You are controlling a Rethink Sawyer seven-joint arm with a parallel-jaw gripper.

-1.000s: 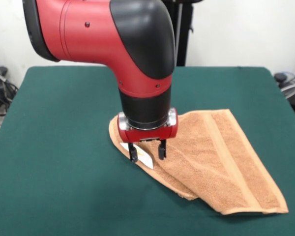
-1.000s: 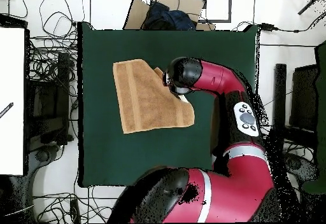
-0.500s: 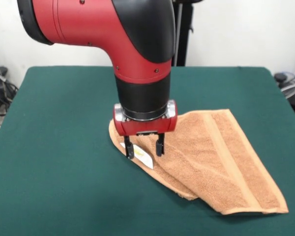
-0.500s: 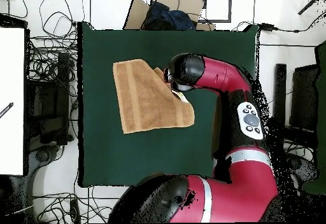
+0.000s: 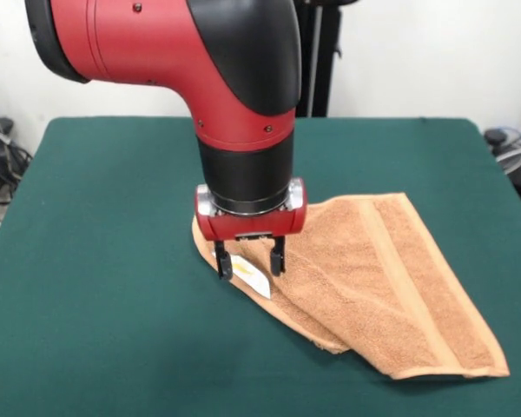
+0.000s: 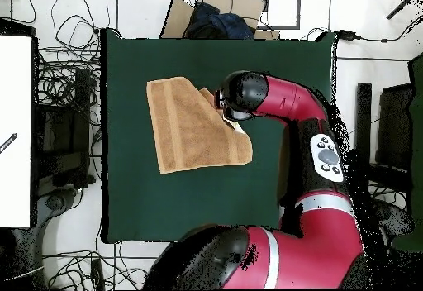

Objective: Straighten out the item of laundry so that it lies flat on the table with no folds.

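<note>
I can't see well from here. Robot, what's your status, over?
Gripper open, held above the towel near the white tag. Towel folded on the table. Nothing in the way.

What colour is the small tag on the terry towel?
White, on the tan-orange terry towel; the small tag shows best in the front view.

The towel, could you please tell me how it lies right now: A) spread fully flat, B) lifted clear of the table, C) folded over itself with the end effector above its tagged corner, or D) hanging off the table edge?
C: the towel lies doubled on the table, with the open end effector above the corner by the white tag.
</note>
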